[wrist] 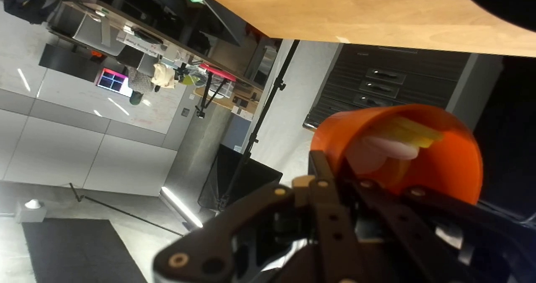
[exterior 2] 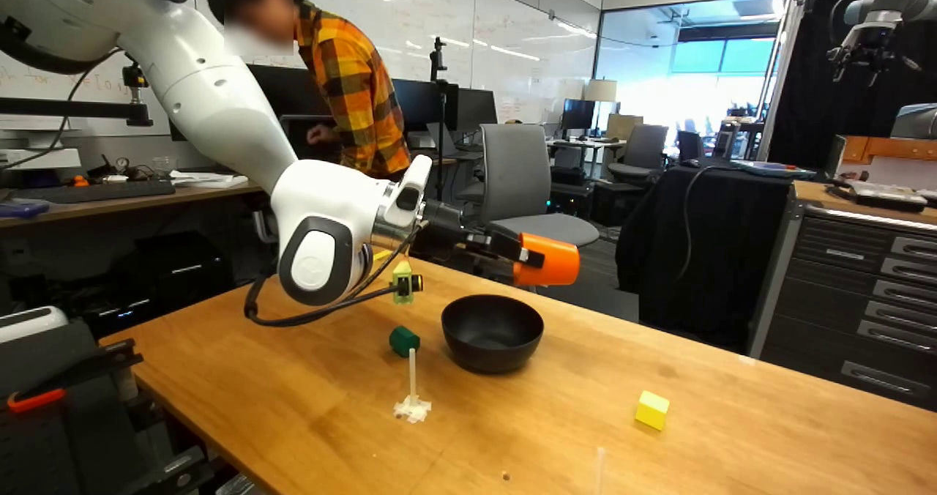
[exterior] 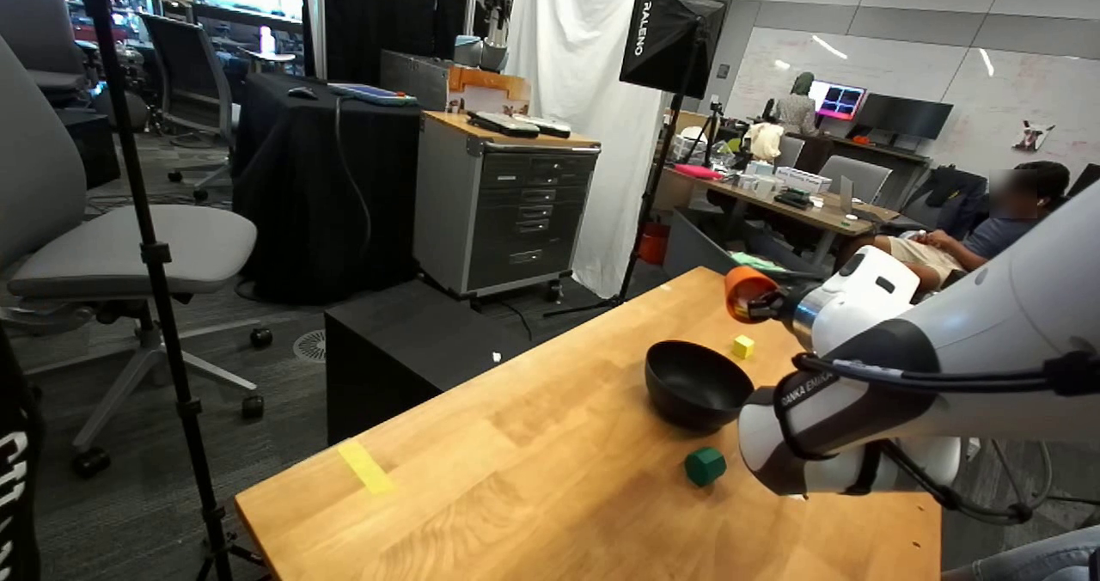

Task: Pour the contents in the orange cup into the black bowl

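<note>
Pinching the wall of a tapered orange plastic cup [exterior 2: 559, 262], my gripper [exterior 2: 528, 255] holds it sideways, small yellow and whitish pieces [wrist: 412, 134] inside, higher than the round black bowl [exterior 2: 492, 354]. Bare wooden table [exterior: 533, 426] stretches from bowl to long edge. White lettering reads RALENO on a black softbox [exterior: 675, 39], EMIKA on my white-and-grey arm [exterior: 859, 418].

The arm [exterior 2: 227, 107] is cased in white and marked with dark grey patches [exterior: 901, 345]. A silver ring [exterior: 806, 314] is set behind the jaws; farther back from them, EMIKA is printed in pale letters [exterior: 812, 388] and black cables [exterior: 962, 386] are strapped along. The black gripper [exterior: 761, 308] is dotted with round screws [wrist: 322, 183]
</note>
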Controlling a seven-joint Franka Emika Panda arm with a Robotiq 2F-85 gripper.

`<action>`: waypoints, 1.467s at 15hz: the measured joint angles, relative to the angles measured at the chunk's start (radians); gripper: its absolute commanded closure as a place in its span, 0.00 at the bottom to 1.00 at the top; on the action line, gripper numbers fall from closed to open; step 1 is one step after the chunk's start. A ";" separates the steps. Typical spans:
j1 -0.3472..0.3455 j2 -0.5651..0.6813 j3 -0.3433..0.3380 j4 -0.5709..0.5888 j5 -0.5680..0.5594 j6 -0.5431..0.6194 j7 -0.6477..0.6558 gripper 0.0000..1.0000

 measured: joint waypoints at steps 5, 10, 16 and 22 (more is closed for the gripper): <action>0.000 0.005 0.000 0.004 0.000 0.036 -0.003 0.95; 0.000 0.014 -0.001 0.011 0.000 0.087 -0.009 0.95; 0.000 0.032 -0.003 0.021 0.000 0.135 -0.019 0.95; -0.013 0.032 0.004 0.028 0.000 0.179 -0.039 0.95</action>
